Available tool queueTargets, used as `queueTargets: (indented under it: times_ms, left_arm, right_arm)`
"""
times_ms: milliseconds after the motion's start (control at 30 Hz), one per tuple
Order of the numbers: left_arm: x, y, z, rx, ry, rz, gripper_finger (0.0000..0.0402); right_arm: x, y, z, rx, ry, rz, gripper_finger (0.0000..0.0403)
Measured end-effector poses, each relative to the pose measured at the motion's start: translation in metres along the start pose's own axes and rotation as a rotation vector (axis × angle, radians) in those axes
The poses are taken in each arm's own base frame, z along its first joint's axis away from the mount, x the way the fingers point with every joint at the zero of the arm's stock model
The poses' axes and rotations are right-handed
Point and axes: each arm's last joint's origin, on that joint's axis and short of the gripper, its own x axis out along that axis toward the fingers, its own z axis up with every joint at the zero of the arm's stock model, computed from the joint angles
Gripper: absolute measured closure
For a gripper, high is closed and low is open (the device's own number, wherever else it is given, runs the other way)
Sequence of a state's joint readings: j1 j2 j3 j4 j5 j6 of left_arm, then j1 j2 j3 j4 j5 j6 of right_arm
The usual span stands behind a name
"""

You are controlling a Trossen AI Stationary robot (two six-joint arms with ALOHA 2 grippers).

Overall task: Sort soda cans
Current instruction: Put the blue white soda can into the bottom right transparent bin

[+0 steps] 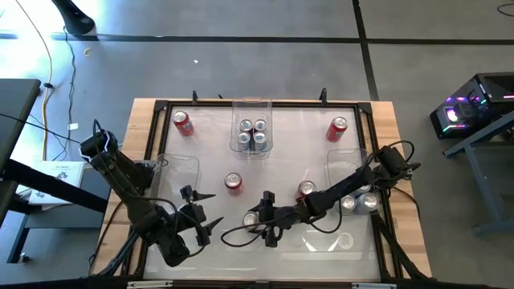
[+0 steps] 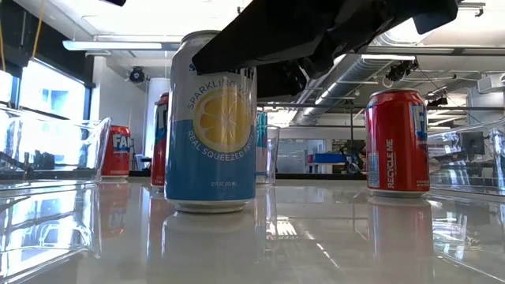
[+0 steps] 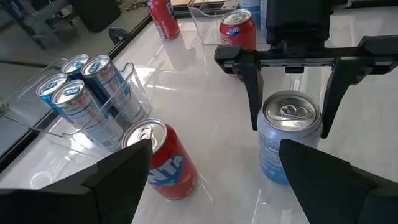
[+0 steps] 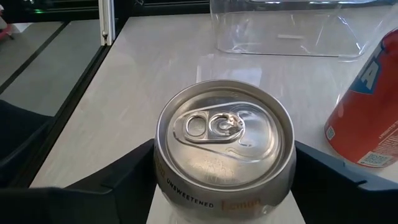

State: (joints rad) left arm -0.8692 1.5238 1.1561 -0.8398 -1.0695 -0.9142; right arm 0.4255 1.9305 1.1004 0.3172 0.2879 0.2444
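Observation:
A pale blue and silver lemon soda can [image 1: 251, 218] [image 2: 211, 118] [image 3: 289, 143] [image 4: 224, 143] stands upright on the white table near its near edge. My right gripper [image 1: 259, 217] [image 3: 289, 127] reaches in from the right and is shut on it. My left gripper [image 1: 210, 210] [image 3: 217, 180] hangs open just left of that can, touching nothing. A red Fanta can [image 1: 233, 182] [image 3: 165, 162] stands on its base farther in. Another red can [image 1: 307, 189] [image 4: 367, 112] [image 2: 397, 142] stands beside the right arm. My right gripper pinches the blue can between its two fingers [image 3: 254, 106], on the upper side wall [image 3: 264, 140] just under the rim. The fingers slant down from the table's right side. The can stands upright with its base on the table [image 2: 211, 207].
A clear bin [image 1: 251, 120] [image 3: 134, 74] at the far middle holds several blue-silver cans. The right bin [image 1: 357, 164] holds silver cans under the right arm, and the left bin [image 1: 181, 168] [image 4: 286, 37] looks empty. Single red cans [image 1: 183, 122] [image 1: 337, 128] stand near the far corners.

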Motion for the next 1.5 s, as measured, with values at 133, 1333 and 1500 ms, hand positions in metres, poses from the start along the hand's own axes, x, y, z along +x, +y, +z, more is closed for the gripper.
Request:
queueTargets:
  times_ms: [133, 1333, 1500]
  left_arm:
    - [0.0, 0.0, 0.0, -0.003, 0.002, -0.002, 0.0056]
    - [-0.001, -0.002, 0.0, -0.013, 0.003, -0.018, 0.0056]
    - [-0.001, -0.002, 0.0, -0.014, -0.007, -0.01, 0.0056]
  right_arm:
    - [0.0, 0.0, 0.0, 0.0, 0.001, -0.001, 0.0112]
    - [-0.208, 0.024, 0.041, 0.043, -0.066, -0.455, 0.0116]
    - [-0.206, 0.032, 0.043, 0.069, -0.071, -0.367, 0.0116]
